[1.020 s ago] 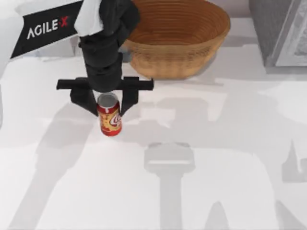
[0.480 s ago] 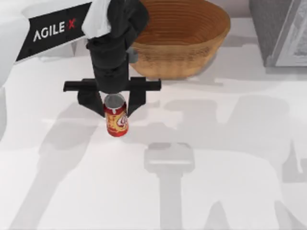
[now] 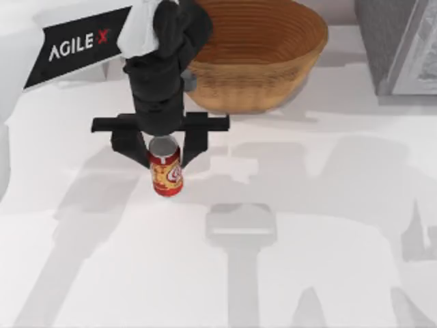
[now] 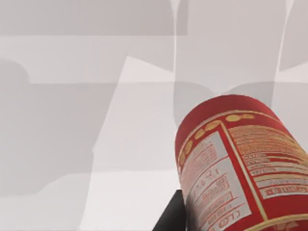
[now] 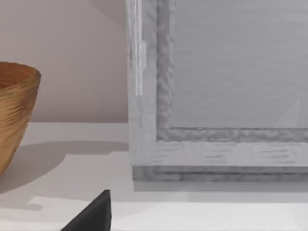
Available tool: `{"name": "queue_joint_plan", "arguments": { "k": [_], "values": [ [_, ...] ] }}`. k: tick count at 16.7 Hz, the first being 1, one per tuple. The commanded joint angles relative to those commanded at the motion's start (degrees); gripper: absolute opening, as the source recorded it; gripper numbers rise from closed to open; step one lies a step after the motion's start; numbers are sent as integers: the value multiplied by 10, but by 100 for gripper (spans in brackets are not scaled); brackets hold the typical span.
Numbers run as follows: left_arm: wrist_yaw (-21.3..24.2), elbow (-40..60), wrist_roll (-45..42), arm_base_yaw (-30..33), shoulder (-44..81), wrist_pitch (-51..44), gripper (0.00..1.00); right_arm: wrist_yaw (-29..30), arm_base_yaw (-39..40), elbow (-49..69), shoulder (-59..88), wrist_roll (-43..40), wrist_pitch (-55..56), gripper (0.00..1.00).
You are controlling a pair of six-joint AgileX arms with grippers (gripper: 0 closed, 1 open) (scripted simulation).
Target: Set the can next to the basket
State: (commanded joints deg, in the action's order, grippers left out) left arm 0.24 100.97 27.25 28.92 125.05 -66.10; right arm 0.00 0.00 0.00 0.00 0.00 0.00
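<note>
Since 1.0 s ago, the left gripper (image 3: 161, 149) and the can (image 3: 166, 173) between its fingers have shifted together a little toward the table's right, and over the last 0.5 s they have hardly moved at all. Seen from above, the 2 black fingers (image 3: 127, 146) of that gripper press against either side of the can's upper part, clasping it just under the silver top. The can hangs upright below the crossbar, red with a yellow-orange label and white lettering, its lower end nearer the camera's bottom edge than the fingers. From the left wrist camera, the can (image 4: 240, 168) looms close, its printed white panel and red rim facing the lens, with a dark piece of a finger (image 4: 169, 216) beside it; whether its base touches the white table (image 4: 134, 144) or sits just above it, I cannot tell.

Behind the gripper, toward the top of the overhead view, sits the basket (image 3: 273, 75), tan-brown and ribbed, with ringed coils inside. The can lies near its front-left wall but clearly apart from it. At the table's far right corner stands a grey box (image 3: 399, 44) with a lighter frame. The right wrist camera looks at that grey box (image 5: 216, 96) from close up, with the basket's edge (image 5: 17, 110) at one side.
</note>
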Motion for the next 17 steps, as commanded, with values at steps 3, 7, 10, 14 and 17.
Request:
{"name": "queue_joint_plan", "arguments": {
  "k": [3,7,10,14,17],
  "values": [
    [0,0,0,0,0,0,38,0,0,0,0,0,0,100],
    [0,0,0,0,0,0,68,0,0,0,0,0,0,100],
    [0,0,0,0,0,0,90,0,0,0,0,0,0,100],
    [0,0,0,0,0,0,100,0,0,0,0,0,0,100],
    [0,0,0,0,0,0,100,0,0,0,0,0,0,100]
  ]
}}
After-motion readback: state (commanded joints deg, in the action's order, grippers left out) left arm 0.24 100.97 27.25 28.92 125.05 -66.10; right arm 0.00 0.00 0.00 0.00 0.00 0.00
